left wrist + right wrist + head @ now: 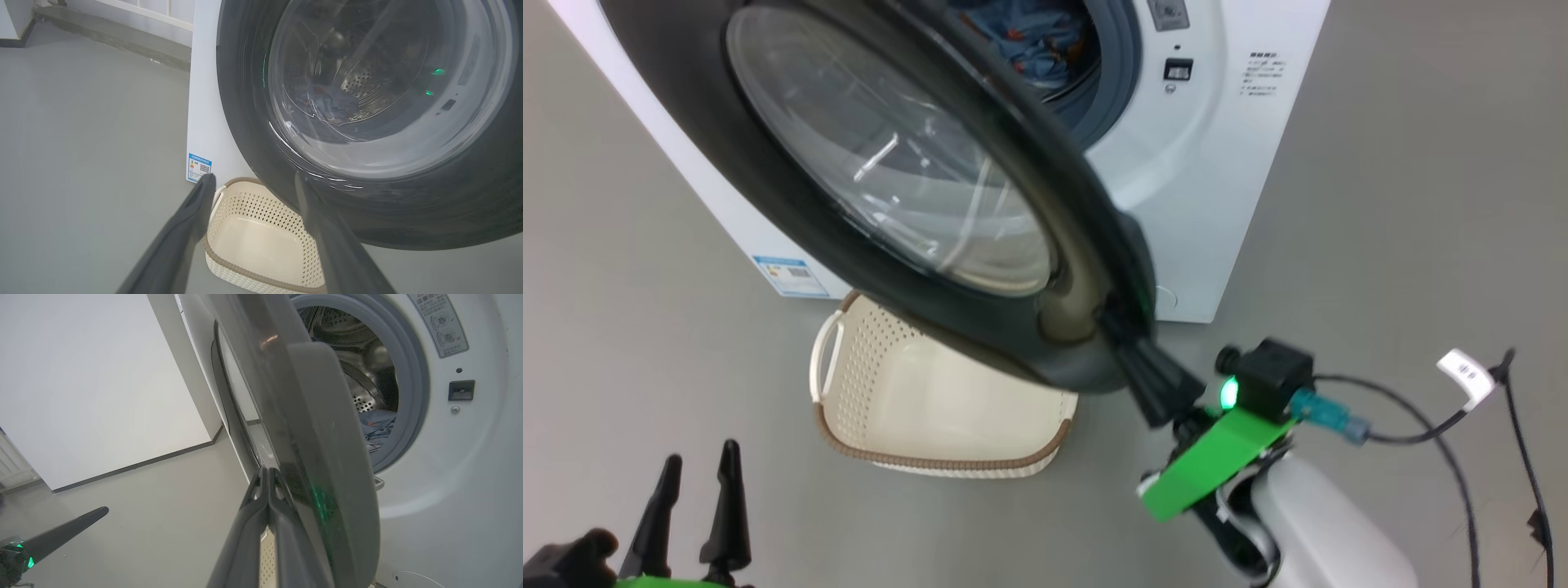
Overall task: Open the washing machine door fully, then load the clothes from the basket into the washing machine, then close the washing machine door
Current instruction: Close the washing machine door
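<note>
With its fingers pressed together on nothing, the right gripper [267, 473] is seen laid against the outer rim of the washing machine door [890, 188], at its free edge. The door is hung half-shut between the gripper and the washing machine [1225, 163], where the clothes [1029, 41] are lodged in the drum. The spread left gripper [698, 461] is pictured nearer, to the left of the empty basket [931, 400].

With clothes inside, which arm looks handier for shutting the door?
Right: the right gripper, shut, touches the door at its edge; the left gripper, open, sits low near the basket, off the door.
</note>
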